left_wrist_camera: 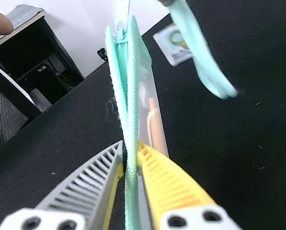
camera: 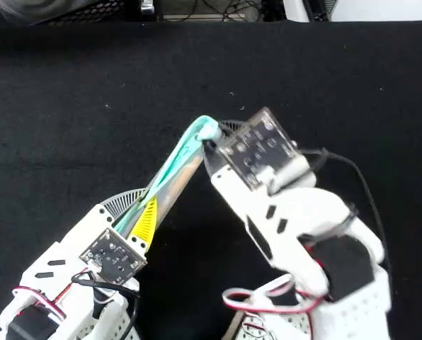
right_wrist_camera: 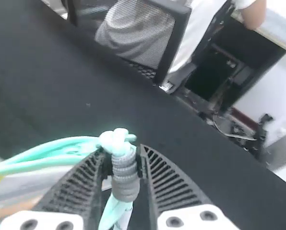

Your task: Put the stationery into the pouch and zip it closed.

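Observation:
A clear pouch (camera: 170, 185) with a mint-green zipper band hangs above the black table, stretched between the two arms. My left gripper (camera: 141, 216) is shut on its near end; in the left wrist view the grey and yellow fingers (left_wrist_camera: 160, 182) pinch the green zipper edge (left_wrist_camera: 129, 115). Stationery (left_wrist_camera: 153, 125) shows through the clear side. My right gripper (camera: 212, 145) is shut on the far end, clamping the grey corded zipper pull (right_wrist_camera: 124, 172) beside the green knot (right_wrist_camera: 115, 139). A green loop strap (left_wrist_camera: 205, 62) dangles from that end.
The black table (camera: 90, 92) spreads wide around both arms. A small printed card (left_wrist_camera: 174, 44) shows beyond the pouch. Behind the table's far edge are a mesh chair (right_wrist_camera: 133, 28) and dark shelving (right_wrist_camera: 215, 72).

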`<state>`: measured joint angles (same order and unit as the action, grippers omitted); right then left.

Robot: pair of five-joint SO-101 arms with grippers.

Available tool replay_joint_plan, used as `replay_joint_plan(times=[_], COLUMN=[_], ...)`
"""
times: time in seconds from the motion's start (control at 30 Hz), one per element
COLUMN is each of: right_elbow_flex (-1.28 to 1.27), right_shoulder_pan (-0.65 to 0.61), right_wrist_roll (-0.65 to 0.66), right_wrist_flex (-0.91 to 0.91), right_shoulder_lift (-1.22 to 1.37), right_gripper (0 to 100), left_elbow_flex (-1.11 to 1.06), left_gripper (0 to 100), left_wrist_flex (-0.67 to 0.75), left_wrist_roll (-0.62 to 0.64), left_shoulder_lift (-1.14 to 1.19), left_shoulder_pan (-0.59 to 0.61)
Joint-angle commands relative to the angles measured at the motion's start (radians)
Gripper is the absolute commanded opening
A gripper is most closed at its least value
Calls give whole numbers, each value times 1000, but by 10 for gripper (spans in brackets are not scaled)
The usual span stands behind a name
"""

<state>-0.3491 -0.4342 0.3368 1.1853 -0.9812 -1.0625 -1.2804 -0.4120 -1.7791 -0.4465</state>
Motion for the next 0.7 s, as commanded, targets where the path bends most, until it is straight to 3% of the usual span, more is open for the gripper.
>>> replay_joint_plan(times=[0.0,0.67], right_elbow_flex=[59,58], right_shoulder_pan=[74,269], right_wrist_roll=[8,74], right_wrist_flex=[-63,-135], right_shoulder_lift=[56,302], right_gripper=[13,13], left_elbow_flex=[-25,-25], left_gripper=[29,29], left_wrist_flex=[-8,-8], left_wrist_roll=[-6,-6], left_shoulder_lift=[6,6], left_shoulder_pan=[5,5])
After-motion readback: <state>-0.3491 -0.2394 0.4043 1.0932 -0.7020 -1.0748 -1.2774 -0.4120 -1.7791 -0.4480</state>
